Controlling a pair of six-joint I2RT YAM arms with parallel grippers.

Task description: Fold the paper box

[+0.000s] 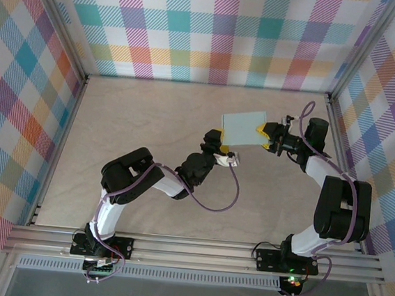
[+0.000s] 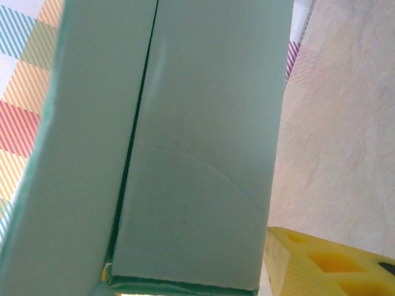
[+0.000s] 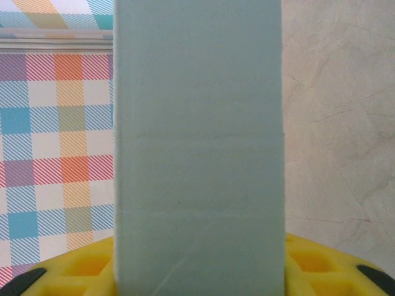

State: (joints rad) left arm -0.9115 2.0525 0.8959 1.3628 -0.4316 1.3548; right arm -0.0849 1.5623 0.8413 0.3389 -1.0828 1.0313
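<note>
Above the table (image 1: 136,128), towards its far-right corner, the paper box (image 1: 243,128) is held clear of the surface. The right gripper (image 1: 263,131) clamps the box's right end, yellow fingers against both faces. The left gripper (image 1: 216,139) straddles its near-left corner; whether its yellow finger (image 2: 321,265) grips the card cannot be determined.

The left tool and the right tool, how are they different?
The right tool clamps the paper box at its right end; the left tool sits at the box's near left corner. The right tool's fingers press on both sides of the box; whether the left tool grips it cannot be told. Both have yellow fingers.
</note>
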